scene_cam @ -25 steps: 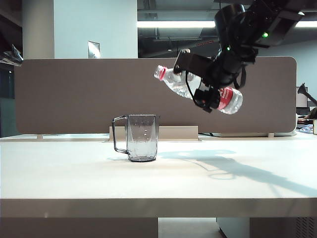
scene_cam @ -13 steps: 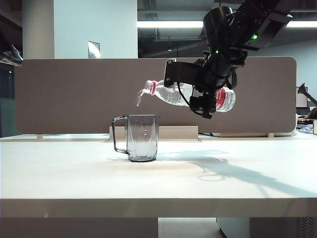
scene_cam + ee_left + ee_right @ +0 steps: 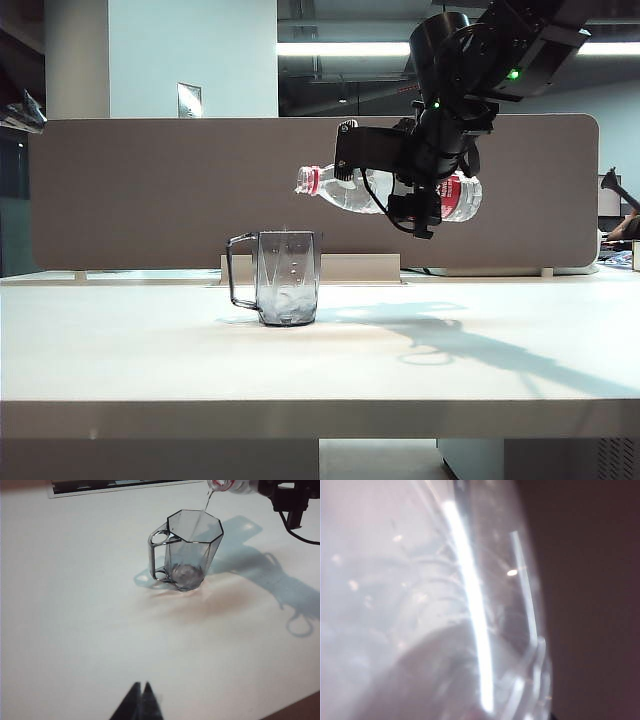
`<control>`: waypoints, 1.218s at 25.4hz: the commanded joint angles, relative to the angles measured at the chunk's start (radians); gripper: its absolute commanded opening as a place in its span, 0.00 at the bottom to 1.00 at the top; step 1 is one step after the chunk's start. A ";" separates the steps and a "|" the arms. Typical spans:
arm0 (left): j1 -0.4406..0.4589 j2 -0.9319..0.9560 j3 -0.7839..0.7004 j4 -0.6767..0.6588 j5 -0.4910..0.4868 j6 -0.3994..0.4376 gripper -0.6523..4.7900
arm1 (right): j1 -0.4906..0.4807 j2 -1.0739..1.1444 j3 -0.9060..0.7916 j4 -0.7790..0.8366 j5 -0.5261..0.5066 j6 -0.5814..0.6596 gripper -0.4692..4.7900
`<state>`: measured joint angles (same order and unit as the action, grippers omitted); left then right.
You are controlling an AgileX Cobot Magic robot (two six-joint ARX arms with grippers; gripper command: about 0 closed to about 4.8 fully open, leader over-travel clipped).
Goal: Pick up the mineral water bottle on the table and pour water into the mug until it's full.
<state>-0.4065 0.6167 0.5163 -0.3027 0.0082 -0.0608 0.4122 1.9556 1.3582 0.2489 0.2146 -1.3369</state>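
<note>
Left pincer (image 3: 140, 700) sat low centre of its wrist view, tips together, holding nothing. Mug (image 3: 287, 277) stood mid-left on the surface (image 3: 150, 350), a little water in it; rigid, likely tippy if knocked. Mineral water bottle (image 3: 345, 189) hung near-level, upper centre-right, mouth over mug. Right pincer (image 3: 418, 190) was clamped mid-body; thin plastic, probably squashy and slick, so grip by the label.
</note>
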 commanded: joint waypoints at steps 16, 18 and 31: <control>-0.001 -0.001 0.006 0.012 0.003 0.001 0.12 | 0.000 -0.019 0.013 0.070 0.080 -0.105 0.67; -0.001 -0.001 0.006 0.012 0.003 0.001 0.12 | 0.000 -0.019 0.013 0.070 0.082 -0.109 0.67; -0.001 -0.001 0.006 0.012 0.003 0.001 0.12 | -0.001 -0.020 0.014 0.093 0.126 -0.160 0.67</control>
<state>-0.4065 0.6167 0.5163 -0.3031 0.0082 -0.0608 0.4095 1.9545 1.3582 0.2741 0.3218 -1.4975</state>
